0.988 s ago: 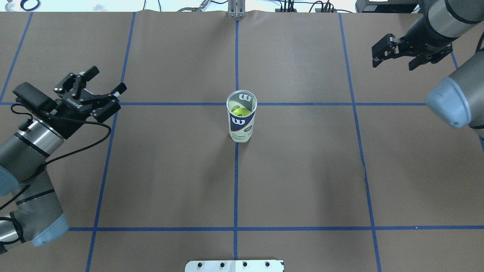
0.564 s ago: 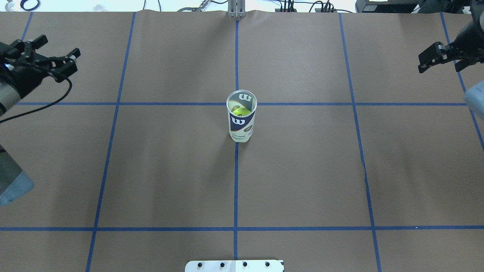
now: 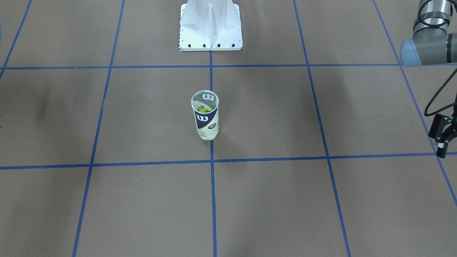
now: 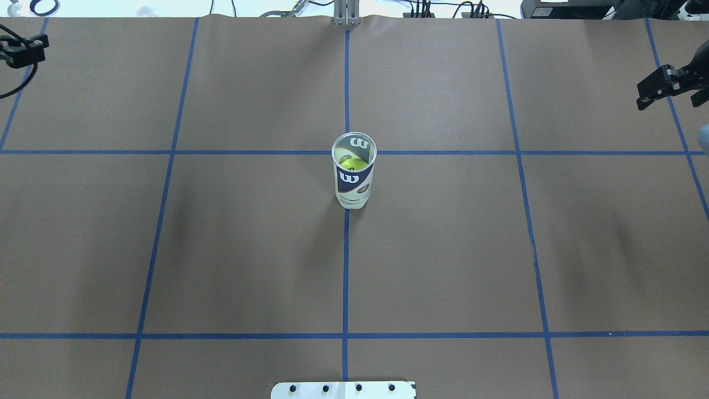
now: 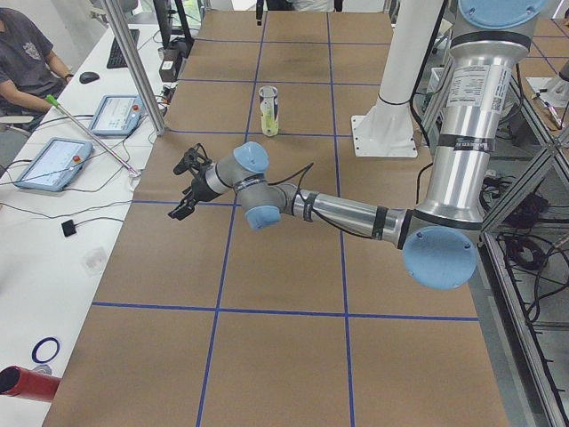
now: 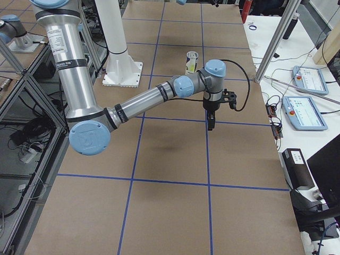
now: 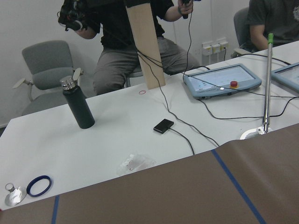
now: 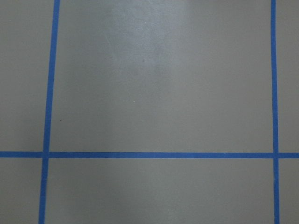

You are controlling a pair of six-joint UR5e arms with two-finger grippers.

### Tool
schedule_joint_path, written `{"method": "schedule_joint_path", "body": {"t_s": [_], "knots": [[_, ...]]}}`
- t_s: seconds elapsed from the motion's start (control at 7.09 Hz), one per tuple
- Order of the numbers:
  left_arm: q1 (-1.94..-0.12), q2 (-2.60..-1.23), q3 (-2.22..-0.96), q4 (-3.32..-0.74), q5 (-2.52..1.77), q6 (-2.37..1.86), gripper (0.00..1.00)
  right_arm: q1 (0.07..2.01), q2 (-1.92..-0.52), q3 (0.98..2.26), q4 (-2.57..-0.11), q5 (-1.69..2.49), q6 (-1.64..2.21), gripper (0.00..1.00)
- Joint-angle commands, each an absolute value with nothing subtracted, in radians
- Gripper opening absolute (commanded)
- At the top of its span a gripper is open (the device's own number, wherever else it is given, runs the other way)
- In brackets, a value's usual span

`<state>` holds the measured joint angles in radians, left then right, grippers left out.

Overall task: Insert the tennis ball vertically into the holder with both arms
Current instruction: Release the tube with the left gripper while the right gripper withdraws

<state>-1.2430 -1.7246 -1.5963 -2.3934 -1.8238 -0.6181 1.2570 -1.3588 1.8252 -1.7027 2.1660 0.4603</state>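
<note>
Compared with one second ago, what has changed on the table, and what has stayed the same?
The left gripper drew back to the far left corner of the overhead view, and the right gripper drew back toward the right edge, both away from the can. Nothing was gripped or released. The can stayed upright in its spot, the ball inside it.

The holder [image 4: 354, 183] stands upright mid-surface [image 4: 249, 249], the tennis ball [image 4: 350, 163] inside it; the left gripper [image 4: 25, 47] is far left and the right gripper [image 4: 669, 97] far right.
</note>
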Motion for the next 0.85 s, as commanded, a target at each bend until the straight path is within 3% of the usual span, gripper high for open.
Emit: {"method": "schedule_joint_path", "body": {"t_s": [0.0, 0.42, 0.71], "knots": [[-1.348, -1.796, -1.6, -2.003, -2.078, -0.601, 0.98, 1.279, -1.385, 1.824, -1.701, 2.166, 0.457, 1.0], [-1.394, -1.786, -1.576, -1.884, -2.209, -0.523, 0.94, 1.356, -1.428, 1.764, -1.621, 2.267, 0.297, 1.0], [-1.417, -1.781, -1.54, -1.82, -2.343, -0.512, 0.99, 1.39, -1.45, 1.743, -1.621, 2.327, 0.203, 1.0]]}}
